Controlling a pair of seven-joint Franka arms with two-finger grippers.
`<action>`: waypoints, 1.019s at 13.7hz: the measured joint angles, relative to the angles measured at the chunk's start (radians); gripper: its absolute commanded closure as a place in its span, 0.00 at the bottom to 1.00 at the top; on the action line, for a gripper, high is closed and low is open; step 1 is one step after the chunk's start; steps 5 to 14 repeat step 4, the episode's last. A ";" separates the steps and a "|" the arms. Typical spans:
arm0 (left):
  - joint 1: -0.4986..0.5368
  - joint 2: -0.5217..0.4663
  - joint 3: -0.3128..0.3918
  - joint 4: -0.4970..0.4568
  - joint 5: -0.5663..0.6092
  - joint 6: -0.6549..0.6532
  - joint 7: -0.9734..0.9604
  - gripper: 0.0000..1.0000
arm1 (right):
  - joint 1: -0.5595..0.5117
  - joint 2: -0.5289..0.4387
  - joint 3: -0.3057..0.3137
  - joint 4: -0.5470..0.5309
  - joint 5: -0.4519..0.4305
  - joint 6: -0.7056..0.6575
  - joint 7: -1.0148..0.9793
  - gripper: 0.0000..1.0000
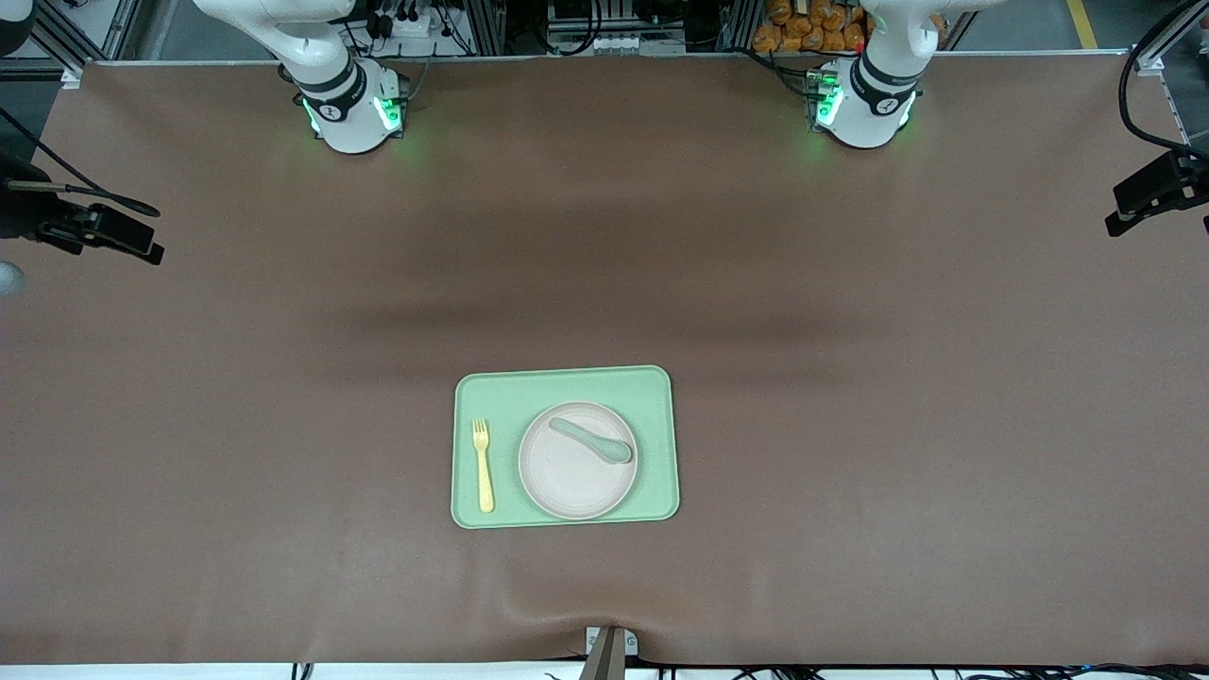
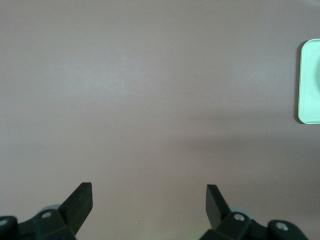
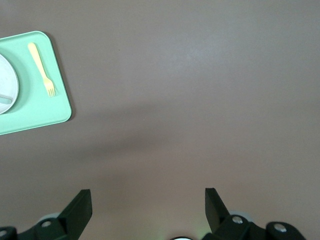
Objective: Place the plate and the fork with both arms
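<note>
The cream plate [image 1: 577, 463] lies on a light-green tray [image 1: 565, 382] near the front camera's edge of the table. The pale-yellow fork [image 1: 484, 465] lies on the tray beside the plate, toward the right arm's end, tines pointing to the bases. Both show in the right wrist view, the fork [image 3: 41, 62] and the plate's edge [image 3: 9, 82]. My left gripper [image 2: 149, 192] is open and empty, high over bare table. My right gripper [image 3: 148, 197] is open and empty, high over bare table. Both hands show in the front view; both arms wait out at the table's ends.
A grey-green spoon [image 1: 591, 440] lies across the plate. The tray's corner shows in the left wrist view [image 2: 310, 82]. Brown cloth [image 1: 850, 378] covers the table. My grippers hang at both table ends [image 1: 1157, 189], [image 1: 85, 227].
</note>
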 measured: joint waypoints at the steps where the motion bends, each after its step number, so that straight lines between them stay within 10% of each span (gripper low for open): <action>1: 0.000 0.000 -0.002 0.000 0.000 -0.001 -0.011 0.00 | 0.000 0.000 0.000 0.000 0.000 0.000 0.000 0.00; 14: -0.002 0.000 -0.010 0.000 0.000 -0.007 -0.026 0.00 | 0.000 0.000 0.000 0.000 0.000 0.000 0.000 0.00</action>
